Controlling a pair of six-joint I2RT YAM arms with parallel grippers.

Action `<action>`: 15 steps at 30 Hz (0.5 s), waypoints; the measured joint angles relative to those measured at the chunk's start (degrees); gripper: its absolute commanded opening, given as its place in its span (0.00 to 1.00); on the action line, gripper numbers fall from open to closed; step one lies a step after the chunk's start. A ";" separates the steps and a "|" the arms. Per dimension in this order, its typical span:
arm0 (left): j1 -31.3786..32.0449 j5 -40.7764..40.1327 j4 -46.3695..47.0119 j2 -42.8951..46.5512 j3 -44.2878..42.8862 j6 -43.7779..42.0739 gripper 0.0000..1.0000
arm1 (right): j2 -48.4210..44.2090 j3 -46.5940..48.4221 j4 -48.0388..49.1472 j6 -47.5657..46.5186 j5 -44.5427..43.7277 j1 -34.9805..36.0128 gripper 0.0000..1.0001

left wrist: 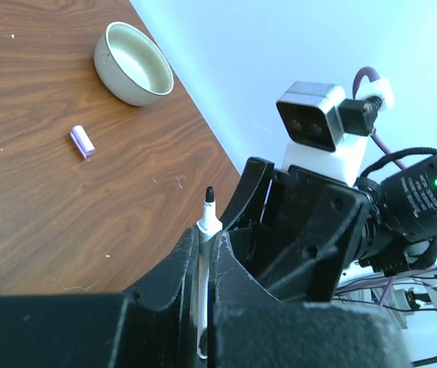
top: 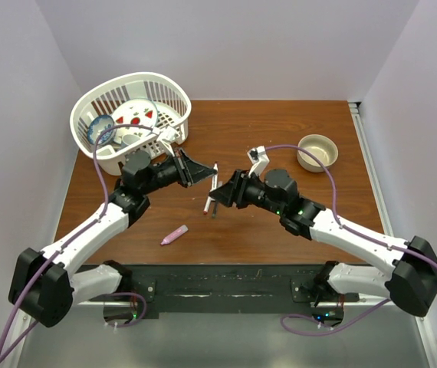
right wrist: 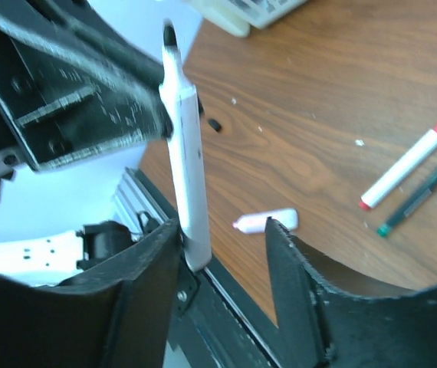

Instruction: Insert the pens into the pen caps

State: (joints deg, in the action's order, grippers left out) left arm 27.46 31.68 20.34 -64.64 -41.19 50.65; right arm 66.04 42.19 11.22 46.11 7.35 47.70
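My left gripper (top: 205,172) (left wrist: 207,244) is shut on a white pen with a bare black tip (left wrist: 205,222) and holds it above the table. In the right wrist view this pen (right wrist: 185,165) stands upright, its lower end against the left finger (right wrist: 153,253) of my open right gripper (right wrist: 222,224) (top: 221,194). A white pen with a red end (right wrist: 412,159) and a dark green-black pen (right wrist: 424,188) lie side by side on the table (top: 209,202). A short pink pen (top: 174,234) (right wrist: 266,221) lies nearer the front. A purple cap (left wrist: 82,142) and a tiny dark cap (right wrist: 214,124) lie loose.
A white basket (top: 174,96) with dishes stands at the back left. A beige bowl (top: 317,151) (left wrist: 134,65) stands at the back right. The two grippers face each other closely at mid-table. A black rail (top: 218,287) runs along the front edge.
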 measured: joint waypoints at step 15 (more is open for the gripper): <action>-0.04 -0.44 0.68 1.03 1.57 0.61 0.46 | 2.10 0.22 5.07 0.81 4.09 -0.13 0.00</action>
State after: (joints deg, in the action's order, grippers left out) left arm 27.42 31.24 21.02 -63.61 -39.62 51.27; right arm 68.14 42.41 16.29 46.92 11.44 47.57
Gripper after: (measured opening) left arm 0.251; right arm 0.081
